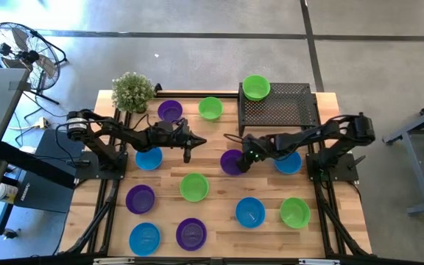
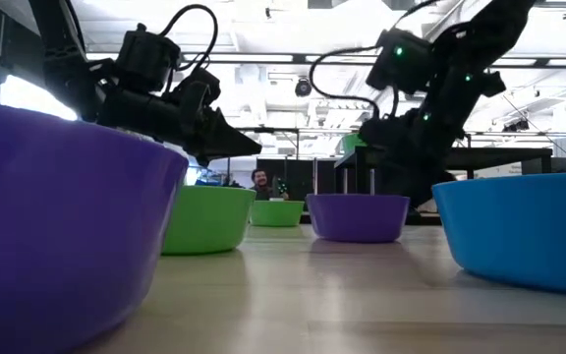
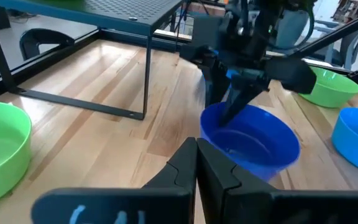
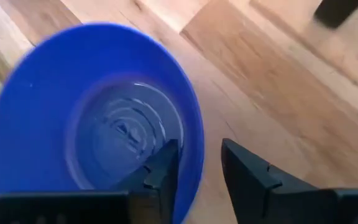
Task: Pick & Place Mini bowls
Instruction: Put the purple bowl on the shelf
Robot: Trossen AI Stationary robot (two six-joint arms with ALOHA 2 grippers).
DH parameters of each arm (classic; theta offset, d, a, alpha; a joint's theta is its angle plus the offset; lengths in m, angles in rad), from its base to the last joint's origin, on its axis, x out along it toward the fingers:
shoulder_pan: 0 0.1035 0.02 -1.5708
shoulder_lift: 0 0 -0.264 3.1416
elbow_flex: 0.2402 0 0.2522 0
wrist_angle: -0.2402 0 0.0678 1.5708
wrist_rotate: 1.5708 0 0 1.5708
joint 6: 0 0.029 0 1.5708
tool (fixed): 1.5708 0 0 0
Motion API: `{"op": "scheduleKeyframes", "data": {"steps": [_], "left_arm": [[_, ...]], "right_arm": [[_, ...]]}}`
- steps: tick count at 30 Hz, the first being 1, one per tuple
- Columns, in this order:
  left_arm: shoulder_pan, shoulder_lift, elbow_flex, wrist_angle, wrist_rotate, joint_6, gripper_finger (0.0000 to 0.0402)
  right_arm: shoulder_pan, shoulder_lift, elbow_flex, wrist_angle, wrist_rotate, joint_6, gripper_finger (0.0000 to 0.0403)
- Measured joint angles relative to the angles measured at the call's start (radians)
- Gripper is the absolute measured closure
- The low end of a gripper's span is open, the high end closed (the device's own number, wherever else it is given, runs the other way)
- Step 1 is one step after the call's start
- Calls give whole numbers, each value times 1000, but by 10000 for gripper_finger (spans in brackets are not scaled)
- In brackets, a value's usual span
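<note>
A purple mini bowl (image 1: 230, 163) (image 4: 104, 124) stands on its base near the table's middle, also seen in the low view (image 2: 359, 217). My right gripper (image 1: 242, 160) (image 4: 199, 163) is open and comes down over the bowl's right rim, one finger inside the bowl and one outside. My left gripper (image 1: 191, 145) (image 3: 196, 143) is shut and hovers left of that bowl, above bare wood, pointing toward it. Other blue, green and purple mini bowls stand around on the table. My right gripper straddles the purple bowl's rim (image 4: 193, 155) from above, slanting in from the table's right. The inner finger (image 4: 165, 167) lies close against the inside wall; whether it touches I cannot tell. A gap shows between the rim and the outer finger (image 4: 247, 177). The bowl stands on the table.
A black mesh rack (image 1: 285, 110) stands at the far right with a green bowl (image 1: 256, 87) on top. A potted plant (image 1: 132, 92) sits at the far left corner. A blue bowl (image 1: 288, 163) lies under my right arm, another blue bowl (image 1: 149, 158) under my left.
</note>
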Motion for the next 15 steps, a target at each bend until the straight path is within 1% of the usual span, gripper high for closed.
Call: {"op": "scheduleKeyframes", "data": {"steps": [4, 7, 9, 11, 15], "left_arm": [[0, 0, 0, -18, -1, 3, 401], [0, 0, 0, -18, -1, 3, 401], [0, 0, 0, -20, -1, 4, 401], [0, 0, 0, -22, -1, 4, 401], [0, 0, 0, -25, -2, 4, 401]], "right_arm": [[0, 26, 0, 24, -1, -17, 347], [0, 6, 0, 32, -8, -30, 389], [0, -21, 2, 23, -21, -38, 396], [0, -57, 14, -7, -37, -38, 390], [0, -162, 75, -141, -35, -89, 390]]}}
